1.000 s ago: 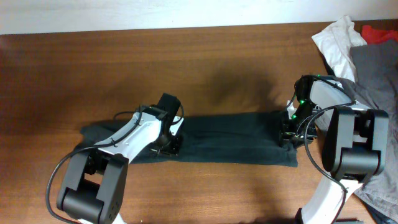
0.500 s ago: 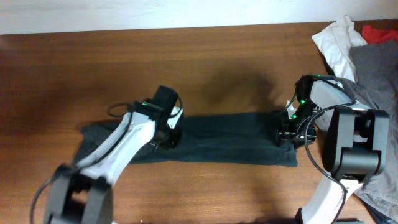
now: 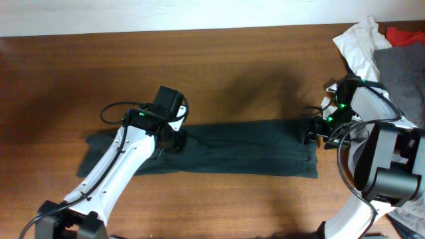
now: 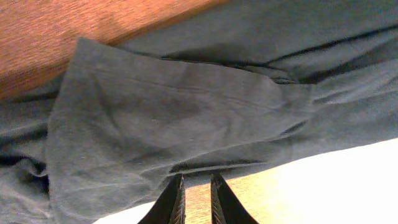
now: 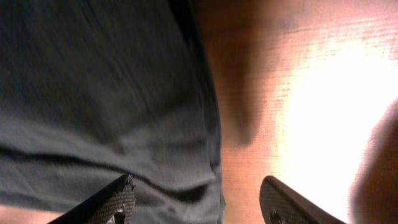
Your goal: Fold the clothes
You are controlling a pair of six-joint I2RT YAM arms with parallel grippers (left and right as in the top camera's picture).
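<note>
Shirt (image 3: 246, 149) lay flat on the near half of the table (image 3: 232, 60). It was folded into one long dark band running left to right, and its left end was rumpled. No lettering showed.

The left arm (image 3: 113, 169) reached in from the near left edge and the right arm (image 3: 385, 166) from the near right. At the far right corner sat a heap of other clothes: a grey garment (image 3: 402, 73), a white garment (image 3: 358, 40) and a bit of red cloth (image 3: 406, 32).

The left gripper (image 3: 174, 141) hung over the band's left part, near its far edge. In its wrist view the fingers (image 4: 174, 202) stood barely apart, with a thin slit of wood showing between them and nothing in it.

The right gripper (image 3: 313, 133) hung at the band's right end, its jaws wide apart and empty. In its wrist view one finger was above cloth and the other above bare wood, with the shirt's edge between them.
</note>
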